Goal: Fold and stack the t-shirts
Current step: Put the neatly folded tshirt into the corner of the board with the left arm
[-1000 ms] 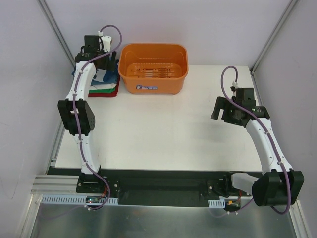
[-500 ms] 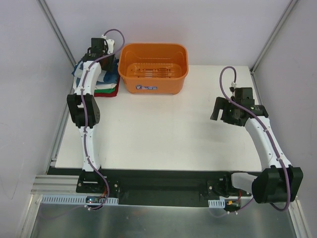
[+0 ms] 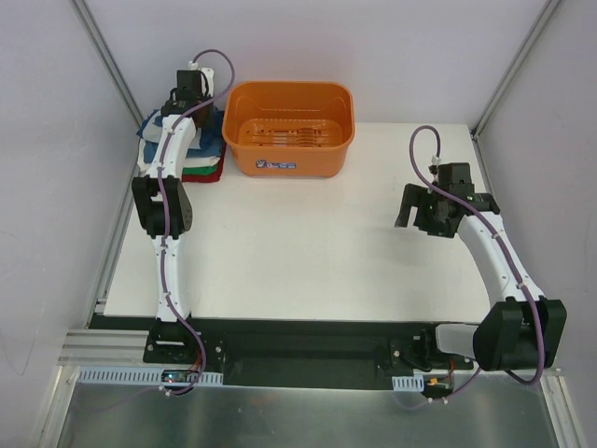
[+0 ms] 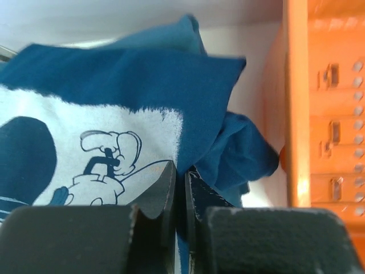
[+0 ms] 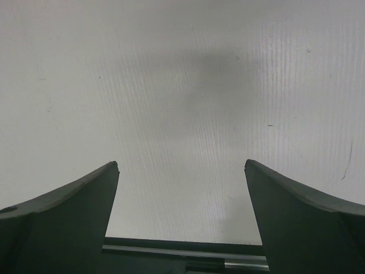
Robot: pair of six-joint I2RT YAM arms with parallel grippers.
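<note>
The t-shirts lie in a stack [image 3: 211, 157] at the table's back left corner, red [image 3: 211, 172] at the bottom and blue cloth on top. In the left wrist view the top one is a navy shirt [image 4: 131, 85] with a white cartoon print [image 4: 85, 154], and blue cloth bunches at its right [image 4: 239, 154]. My left gripper [image 3: 192, 108] [image 4: 181, 169] hangs over this stack with its jaws shut, tips close to the print's edge; navy cloth is pinched between the tips. My right gripper [image 3: 417, 209] [image 5: 181, 165] hovers open over bare table at the right, holding nothing.
An orange plastic basket [image 3: 289, 149] stands right beside the stack, and its slotted wall [image 4: 328, 114] fills the right of the left wrist view. White walls and metal frame posts close in the table [image 3: 308, 243] at the back and sides.
The left gripper has closed from wide open to shut over the stack, and the left arm has straightened toward the back corner. The right gripper has stayed in place, still open.
</note>
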